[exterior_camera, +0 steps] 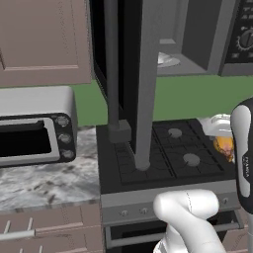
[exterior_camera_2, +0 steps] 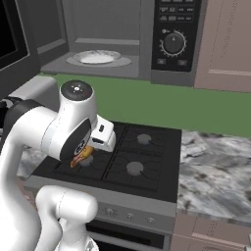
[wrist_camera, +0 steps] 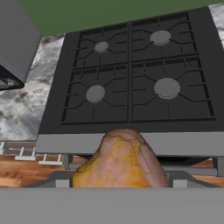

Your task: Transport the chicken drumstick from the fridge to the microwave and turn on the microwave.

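Legible text: none can be made out with certainty. Small dark lettering is borne lengthwise on the arm's white link (exterior_camera: 245,165), possibly a maker's name, too blurred to be read. Pale marks are carried by the microwave (exterior_camera_2: 174,41) control strip, unreadable.

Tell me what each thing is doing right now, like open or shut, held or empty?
microwave: door open, white plate inside.
chicken drumstick: held in the claw, above the stove front.
claw: shut on the chicken drumstick.
stove: four burners bare.
toaster oven: door shut.
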Controlling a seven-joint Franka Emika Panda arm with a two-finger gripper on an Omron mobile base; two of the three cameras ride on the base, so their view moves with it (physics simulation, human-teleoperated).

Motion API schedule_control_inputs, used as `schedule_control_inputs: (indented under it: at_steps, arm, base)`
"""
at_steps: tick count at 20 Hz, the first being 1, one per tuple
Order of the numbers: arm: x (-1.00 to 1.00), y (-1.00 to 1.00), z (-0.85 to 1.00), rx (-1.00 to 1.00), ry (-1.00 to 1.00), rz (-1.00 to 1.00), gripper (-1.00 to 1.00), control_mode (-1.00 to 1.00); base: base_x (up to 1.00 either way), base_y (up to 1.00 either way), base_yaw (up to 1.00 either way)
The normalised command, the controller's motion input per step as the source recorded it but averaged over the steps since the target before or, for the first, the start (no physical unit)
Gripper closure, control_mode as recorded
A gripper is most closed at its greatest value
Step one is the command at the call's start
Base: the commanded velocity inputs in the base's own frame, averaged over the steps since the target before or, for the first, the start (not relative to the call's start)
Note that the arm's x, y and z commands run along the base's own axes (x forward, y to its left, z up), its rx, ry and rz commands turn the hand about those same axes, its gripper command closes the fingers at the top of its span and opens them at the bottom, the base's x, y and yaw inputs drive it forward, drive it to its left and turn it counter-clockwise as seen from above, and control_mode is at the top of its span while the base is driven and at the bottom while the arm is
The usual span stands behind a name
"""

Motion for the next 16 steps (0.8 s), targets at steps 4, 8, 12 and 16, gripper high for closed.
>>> schedule_control_inputs:
  at_steps: [4,8,12,16]
  arm:
    - [0.00,0.00,0.00,0.00,0.00,0.00,1.00,-1.00]
    - [-0.03,0.01,0.00,0.00,0.00,0.00,1.00,-1.00]
    - [0.00,0.12,0.02,-0.04,-0.01,0.00,1.00,-1.00]
    - [0.13,0.24,0.26,-0.08,-0.05,0.00,1.00,-1.00]
  base:
    - [0.00,0.00,0.00]
    - [0.00,0.00,0.00]
    - [0.00,0.00,0.00]
    - [0.00,0.00,0.00]
